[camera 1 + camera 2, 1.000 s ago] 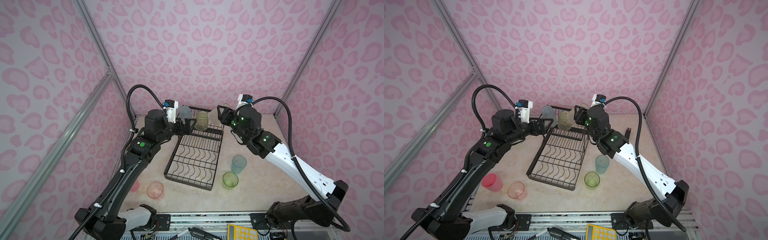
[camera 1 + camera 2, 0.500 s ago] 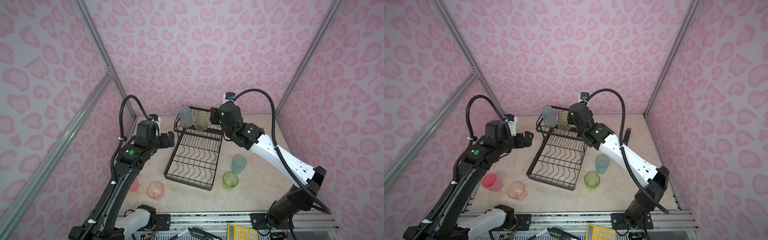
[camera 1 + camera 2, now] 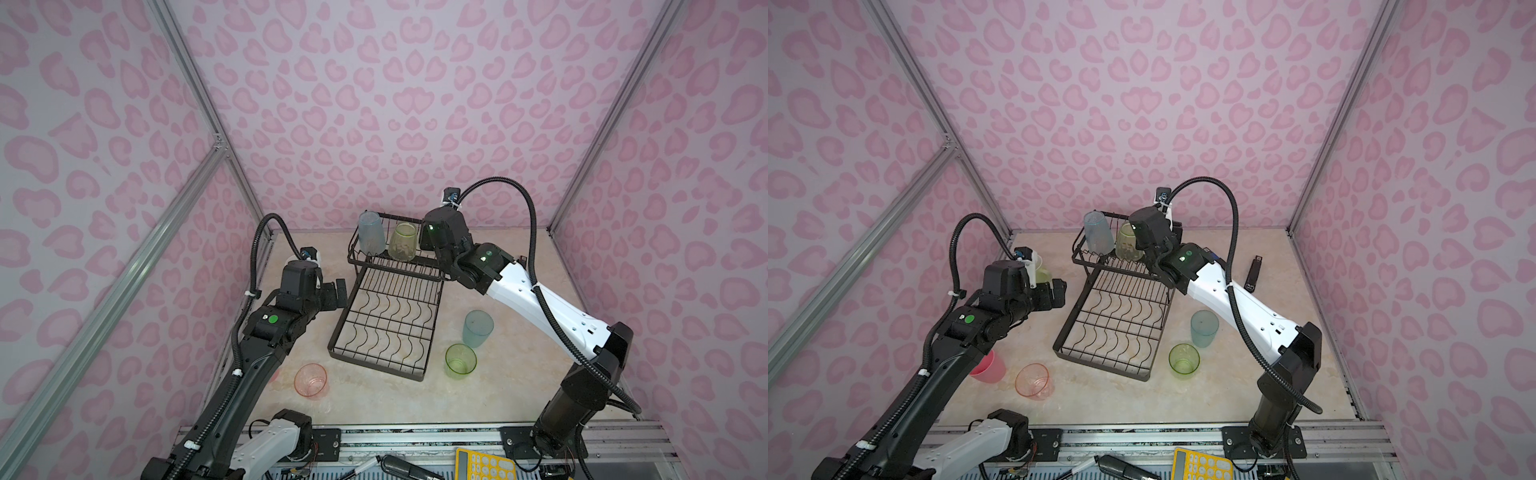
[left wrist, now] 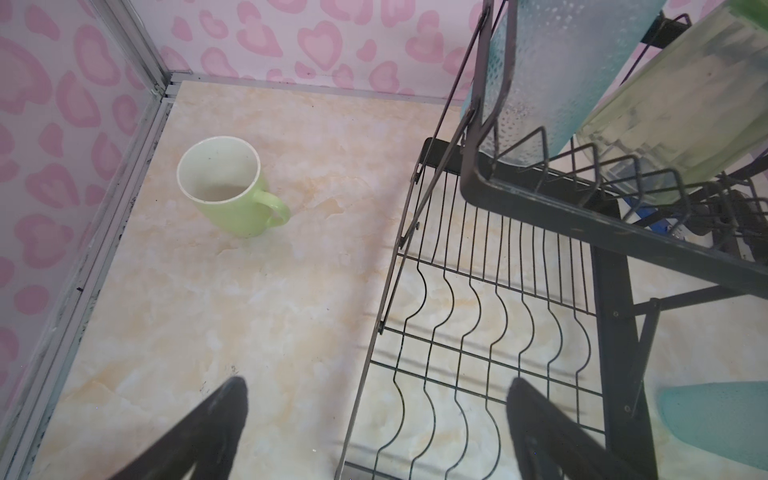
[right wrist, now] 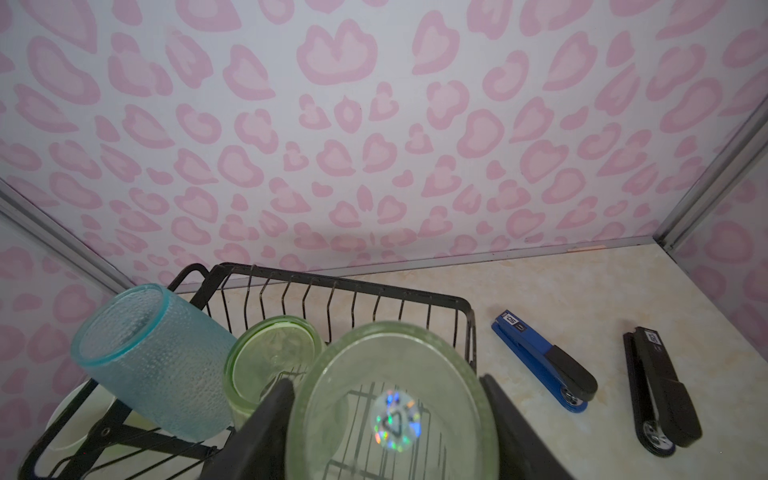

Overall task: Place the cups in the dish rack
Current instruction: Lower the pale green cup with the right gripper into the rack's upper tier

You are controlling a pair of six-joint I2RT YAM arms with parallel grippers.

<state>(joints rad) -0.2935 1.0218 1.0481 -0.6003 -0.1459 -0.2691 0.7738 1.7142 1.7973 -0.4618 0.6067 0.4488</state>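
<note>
Right wrist view: the right pincer clamps a pale cup between its two fingers, base toward the camera, at the right end of the raised basket of the dish rack. Whether the cup rests on the wires cannot be told. In that basket a blue tumbler leans mouth-down at the rack's left corner, and a green tumbler stands just beside it, mouth-down too.

The left pincer stands wide with nothing between its fingers, just beside the left rim of the rack's flat tray. Left of the rack's basket end, well apart from it, a pale-green mug sits upright on the surface.

In both top views a teal cup and a lime cup stand upright right of the rack's near end. A clear pink cup and a solid pink cup sit left of that near end. A blue stapler and a black stapler lie right of the rack's basket.
</note>
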